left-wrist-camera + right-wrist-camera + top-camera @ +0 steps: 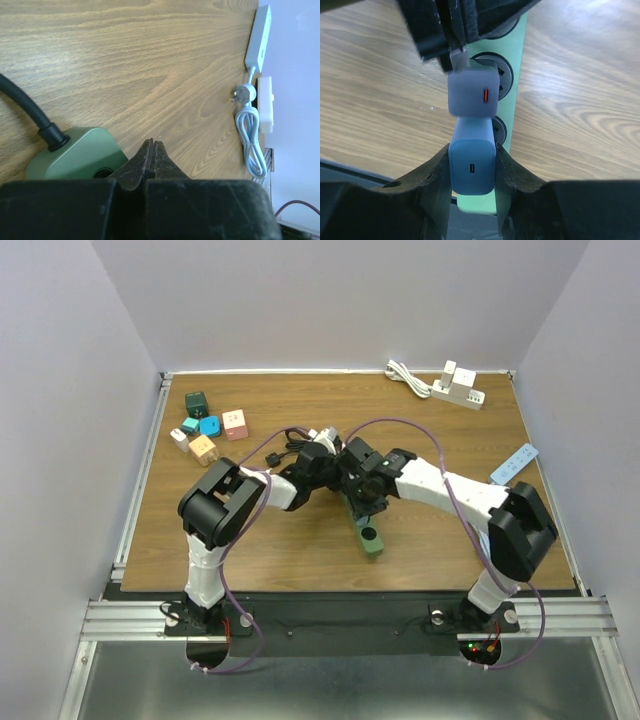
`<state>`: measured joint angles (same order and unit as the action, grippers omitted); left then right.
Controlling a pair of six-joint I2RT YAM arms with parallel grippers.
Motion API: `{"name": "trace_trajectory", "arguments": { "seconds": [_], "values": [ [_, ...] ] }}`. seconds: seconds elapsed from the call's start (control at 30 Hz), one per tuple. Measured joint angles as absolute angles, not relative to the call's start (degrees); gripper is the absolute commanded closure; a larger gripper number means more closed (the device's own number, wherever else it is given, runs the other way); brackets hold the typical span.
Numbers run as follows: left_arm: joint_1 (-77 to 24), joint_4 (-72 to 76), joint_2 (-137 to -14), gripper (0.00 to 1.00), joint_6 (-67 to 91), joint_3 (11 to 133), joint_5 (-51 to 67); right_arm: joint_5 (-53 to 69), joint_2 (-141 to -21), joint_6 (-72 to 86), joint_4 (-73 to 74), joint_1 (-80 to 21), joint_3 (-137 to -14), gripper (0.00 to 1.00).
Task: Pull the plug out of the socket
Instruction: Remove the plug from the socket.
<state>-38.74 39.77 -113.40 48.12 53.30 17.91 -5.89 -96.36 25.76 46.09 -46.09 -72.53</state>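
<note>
Blue-grey plug is pinched in the right claw, over the middle of the green power strip; can't tell if its pins are out. Left claw is pressed together toward the strip's cable end, against a second adapter. Step looks like extraction. Next: straight pull away from the strip.

One green socket strip; two blue-grey plugs over it; six small coloured adapters far left of it; two pale power strips right of it; one coiled white cable behind it
</note>
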Motion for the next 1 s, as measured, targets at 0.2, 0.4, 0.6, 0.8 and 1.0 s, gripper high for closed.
{"name": "trace_trajectory", "arguments": {
  "seconds": [0.2,0.4,0.6,0.8,1.0],
  "values": [
    [-38.5,40.3,-112.6,1.00,48.0,53.3,17.4,-10.8,-88.4,24.1,45.0,-45.5,-72.4,0.99],
    [-37.5,38.5,-114.7,1.00,46.9,53.2,14.3,-11.5,-85.0,24.5,43.9,-45.5,-72.2,0.99],
    [-37.0,38.3,-115.2,1.00,47.1,53.0,14.1,-9.6,-87.0,25.7,43.5,-45.9,-72.2,1.00],
    [-35.9,32.4,-110.7,1.00,46.7,51.8,12.1,-7.9,-87.2,26.7,43.0,-45.9,-69.8,0.99],
    [-34.8,22.4,-103.9,1.00,45.7,51.6,10.7,-2.7,-89.8,28.5,39.9,-46.0,-61.4,0.99]
  ]
}}
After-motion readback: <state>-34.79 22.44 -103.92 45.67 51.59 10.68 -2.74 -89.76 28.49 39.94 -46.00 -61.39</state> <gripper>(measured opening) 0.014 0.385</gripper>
